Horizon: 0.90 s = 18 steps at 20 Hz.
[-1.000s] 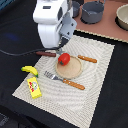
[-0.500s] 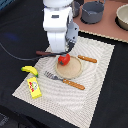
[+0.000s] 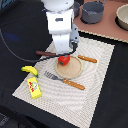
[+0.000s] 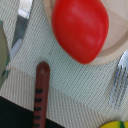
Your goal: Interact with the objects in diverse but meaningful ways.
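Observation:
A red round fruit (image 3: 64,60) sits on the tan plate (image 3: 73,71), at the plate's edge toward the exterior view's left. My gripper (image 3: 64,53) hangs right over it, and the arm's body hides the fingertips. The fruit (image 4: 80,27) fills much of the wrist view, lying on the plate rim (image 4: 113,52). A brown sausage (image 3: 44,53) lies partly on the mat beside the plate, and it shows near the fruit as the sausage (image 4: 41,93). A yellow banana (image 3: 29,70) and a yellow box (image 3: 34,87) lie toward the exterior view's left.
A wooden-handled fork (image 3: 65,81) lies in front of the plate and a knife (image 3: 87,59) lies behind it. All three rest on a woven placemat (image 3: 95,95). A grey pot (image 3: 92,12) and a bowl (image 3: 122,17) stand on the far counter.
The arm has moved lower over the red fruit. The objects have not moved.

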Available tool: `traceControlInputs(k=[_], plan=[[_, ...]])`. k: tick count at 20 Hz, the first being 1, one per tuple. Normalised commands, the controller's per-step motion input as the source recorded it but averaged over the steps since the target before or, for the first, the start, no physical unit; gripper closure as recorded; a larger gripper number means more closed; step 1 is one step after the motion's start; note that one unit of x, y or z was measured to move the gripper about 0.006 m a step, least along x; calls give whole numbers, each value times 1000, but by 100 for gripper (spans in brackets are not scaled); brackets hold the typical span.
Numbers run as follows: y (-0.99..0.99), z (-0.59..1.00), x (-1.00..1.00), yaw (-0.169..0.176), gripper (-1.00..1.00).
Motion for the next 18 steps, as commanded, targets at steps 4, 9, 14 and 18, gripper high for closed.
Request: traceControlInputs(k=[4,9,14,18], plan=[[0,-82,38,160,-100],[0,-7,112,151,-100],[0,-1,167,99,-100],[-9,-5,232,49,-100]])
